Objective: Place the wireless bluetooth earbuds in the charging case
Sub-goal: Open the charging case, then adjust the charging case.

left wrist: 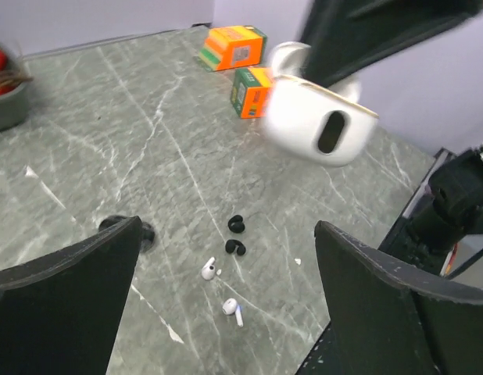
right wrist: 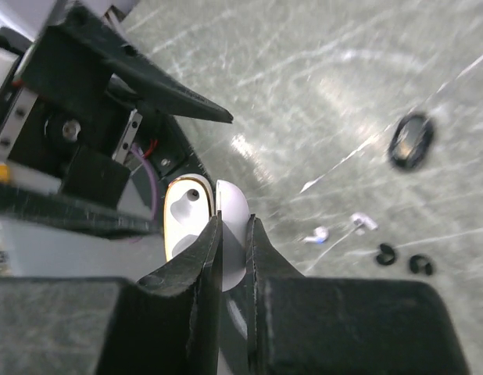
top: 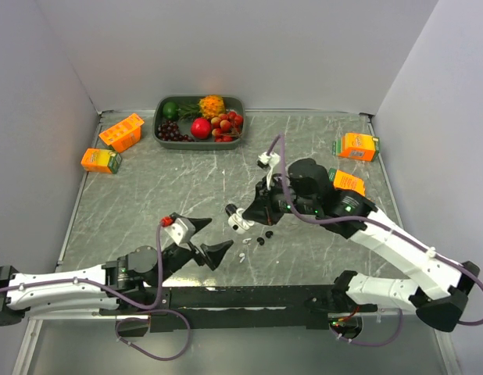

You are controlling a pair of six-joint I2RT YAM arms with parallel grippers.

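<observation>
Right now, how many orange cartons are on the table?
4 small orange cardboard cartons: that one and another far left; two far right, the nearer partly hidden by the arm.

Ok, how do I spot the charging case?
Look at the grey marble table, near its front middle where the right gripper hangs. Pinched in it is the charging case: a glossy white rounded shell, far bigger than the tiny earbuds lying beneath.

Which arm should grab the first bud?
Left. Its hand is open, empty and well above the buds. The right hand is shut on the case.
</observation>
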